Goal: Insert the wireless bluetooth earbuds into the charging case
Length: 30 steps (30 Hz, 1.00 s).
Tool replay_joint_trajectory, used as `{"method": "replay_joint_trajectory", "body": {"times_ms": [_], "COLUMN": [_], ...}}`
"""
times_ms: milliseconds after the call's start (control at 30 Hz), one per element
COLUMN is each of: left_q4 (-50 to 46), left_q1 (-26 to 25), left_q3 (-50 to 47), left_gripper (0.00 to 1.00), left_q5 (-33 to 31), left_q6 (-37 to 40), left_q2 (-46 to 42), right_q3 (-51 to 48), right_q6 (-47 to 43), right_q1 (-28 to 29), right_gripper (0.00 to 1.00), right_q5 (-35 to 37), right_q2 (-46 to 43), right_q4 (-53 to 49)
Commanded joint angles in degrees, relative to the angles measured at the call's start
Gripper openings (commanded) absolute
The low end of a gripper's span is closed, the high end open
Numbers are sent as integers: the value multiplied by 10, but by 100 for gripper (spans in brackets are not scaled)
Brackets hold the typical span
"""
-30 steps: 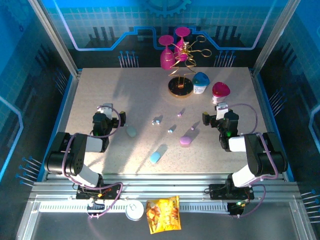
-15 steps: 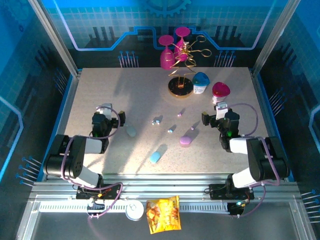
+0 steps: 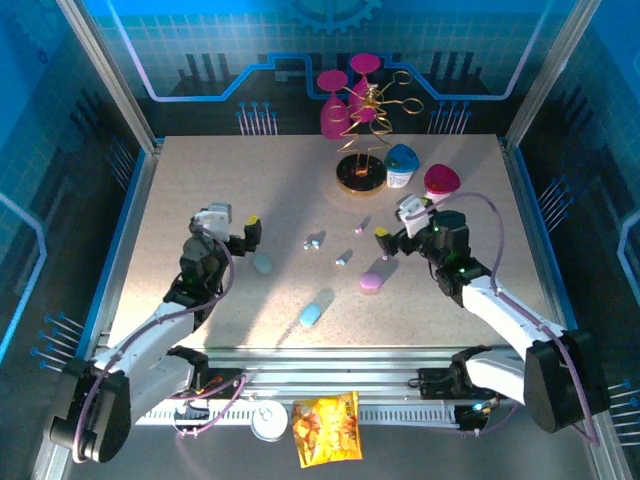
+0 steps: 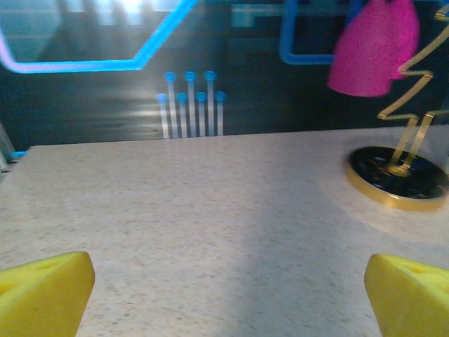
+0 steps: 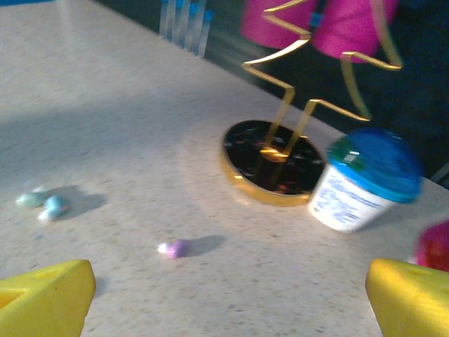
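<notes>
Flagging the key geometry: the right gripper is the nearer one to the lilac earbud, which lies on the table just to its left in the overhead view. In the right wrist view the bud sits ahead of the fingers, left of centre and not touching. Its jaws are spread wide and hold nothing. The pale blue earbuds lie mid-table between the arms. The left gripper is also wide apart and empty, nearest the pale green case. The lilac case sits near the right gripper, toward the bases. Buds are too small to read a long axis.
</notes>
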Motion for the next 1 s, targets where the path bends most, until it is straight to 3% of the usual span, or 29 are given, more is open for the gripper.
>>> {"method": "replay_joint_trajectory", "body": {"times_ms": [0,167,467,567,700,833,967], "left_q4": [-68,-108,-121,-121,-126,-136,-155], "left_q1": [-31,-34,-34,-34,-34,-34,-34], "left_q3": [33,46,53,52,54,57,70], "left_gripper": [99,99,99,99,99,99,99], "left_q5": [43,114,129,132,136,135,138], "left_q6": [-13,-55,-70,-72,-73,-74,-70], "left_q2": [-14,-15,-1,5,8,10,12], "right_q3": [42,81,164,188,187,140,156], "right_q6": [-45,-83,-84,-26,-20,-108,-206], "right_q1": [59,155,216,234,291,326,343], "right_gripper": [100,100,100,100,100,100,100], "right_q5": [-12,10,119,131,87,-14,-89], "right_q2": [12,52,139,159,166,160,182], "right_q4": [-117,-191,-324,-330,-306,-254,-295]}}
